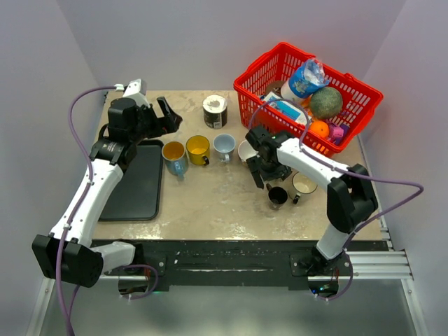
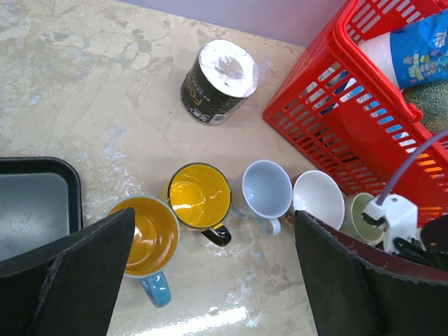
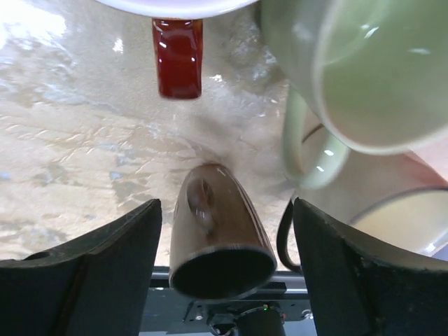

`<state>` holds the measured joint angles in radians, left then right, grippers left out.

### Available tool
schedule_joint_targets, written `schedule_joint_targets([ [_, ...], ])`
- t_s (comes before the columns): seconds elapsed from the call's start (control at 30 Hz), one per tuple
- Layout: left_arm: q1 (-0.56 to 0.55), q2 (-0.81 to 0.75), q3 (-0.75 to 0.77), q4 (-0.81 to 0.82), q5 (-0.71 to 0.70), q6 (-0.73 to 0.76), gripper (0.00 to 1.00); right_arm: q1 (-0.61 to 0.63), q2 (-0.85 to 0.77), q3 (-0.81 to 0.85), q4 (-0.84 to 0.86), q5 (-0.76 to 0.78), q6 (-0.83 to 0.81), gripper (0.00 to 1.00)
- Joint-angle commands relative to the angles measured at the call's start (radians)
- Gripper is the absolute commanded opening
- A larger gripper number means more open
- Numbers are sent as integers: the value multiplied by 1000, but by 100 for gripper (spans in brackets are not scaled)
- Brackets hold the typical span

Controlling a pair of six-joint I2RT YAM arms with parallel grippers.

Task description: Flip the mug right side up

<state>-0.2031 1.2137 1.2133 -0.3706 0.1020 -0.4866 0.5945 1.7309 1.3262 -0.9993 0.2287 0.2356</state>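
The dark brown mug (image 1: 277, 197) stands on the surface (image 1: 210, 203) toward the near right, mouth up, dark handle out to one side. The right pincer (image 3: 225, 204) hangs over it with its jaws spread wide. In the right wrist view the mug sits between the two black fingers (image 3: 91, 280) with a clear gap on each side, touching neither. A pale green mug (image 3: 364, 70) stands just beyond it, and a cream mug (image 1: 304, 184) with a dark rim stands just beside it.

The left pincer (image 1: 168, 115) hovers over the back left of the surface, also spread wide and holding nothing. Below it are a black tray (image 2: 35, 203), a blue mug with a yellow inside (image 2: 150, 234), a yellow mug (image 2: 199, 196) and a pale blue mug (image 2: 266, 189) in a row. A dark tin (image 2: 217, 80) stands behind them, near the red basket (image 1: 262, 70).
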Motion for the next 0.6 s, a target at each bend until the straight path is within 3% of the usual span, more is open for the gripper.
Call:
schedule_joint_targets([
  [0.0, 7, -9, 11, 50, 30, 5, 99, -7, -109, 91, 7, 38, 14, 83],
  [0.23, 7, -45, 12, 68, 67, 14, 99, -24, -237, 208, 85, 46, 8, 99],
  [0.57, 7, -147, 66, -50, 13, 11, 99, -73, -468, 330, 304, 158, 45, 99],
])
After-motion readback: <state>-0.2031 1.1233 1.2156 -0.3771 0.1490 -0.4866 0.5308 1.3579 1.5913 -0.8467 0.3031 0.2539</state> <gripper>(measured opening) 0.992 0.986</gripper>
